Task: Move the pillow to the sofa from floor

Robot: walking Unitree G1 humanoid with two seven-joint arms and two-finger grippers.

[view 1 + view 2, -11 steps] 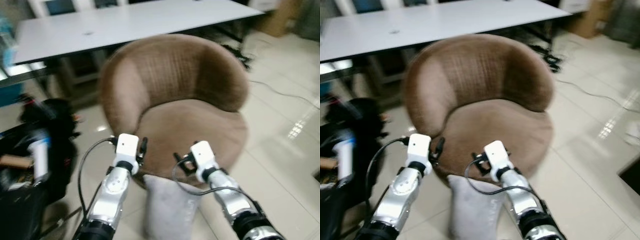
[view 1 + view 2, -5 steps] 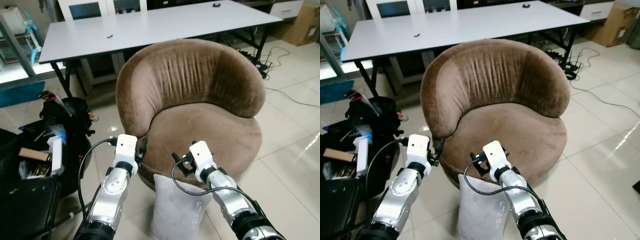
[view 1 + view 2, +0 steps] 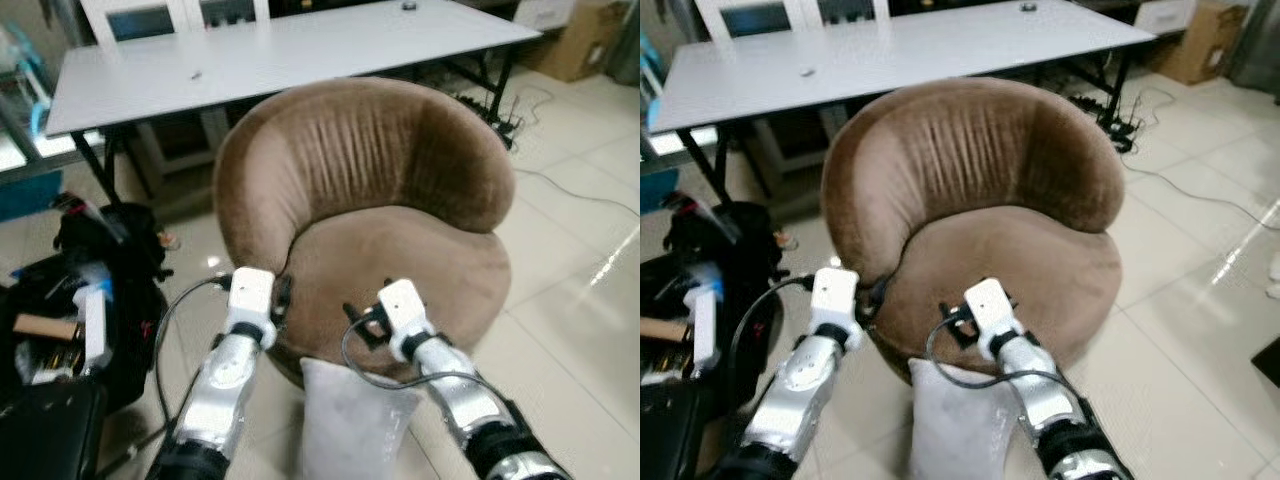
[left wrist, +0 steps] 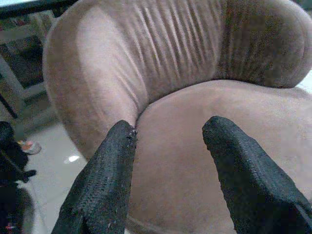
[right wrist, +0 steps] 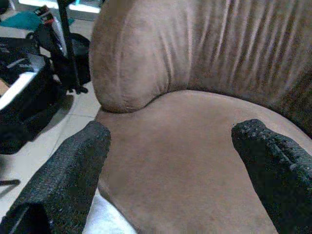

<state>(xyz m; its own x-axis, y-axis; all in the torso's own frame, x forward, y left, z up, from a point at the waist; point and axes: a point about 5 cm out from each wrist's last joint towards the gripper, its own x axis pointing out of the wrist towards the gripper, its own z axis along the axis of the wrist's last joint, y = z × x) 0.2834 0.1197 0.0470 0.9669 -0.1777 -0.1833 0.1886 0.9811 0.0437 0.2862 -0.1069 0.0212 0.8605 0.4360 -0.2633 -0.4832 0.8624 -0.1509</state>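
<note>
With both our left tool [image 4: 168, 170] and right tool [image 5: 170, 170] spread empty before the sofa [image 3: 400, 260], the pillow [image 3: 350, 425] below may topple ungrasped.

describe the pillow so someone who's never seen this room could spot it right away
Find the round brown sofa chair in front of the long white table. At its front base, between the robot's two silver arms, stands the pillow: pale grey and soft, unlike the black bags on the left.
</note>
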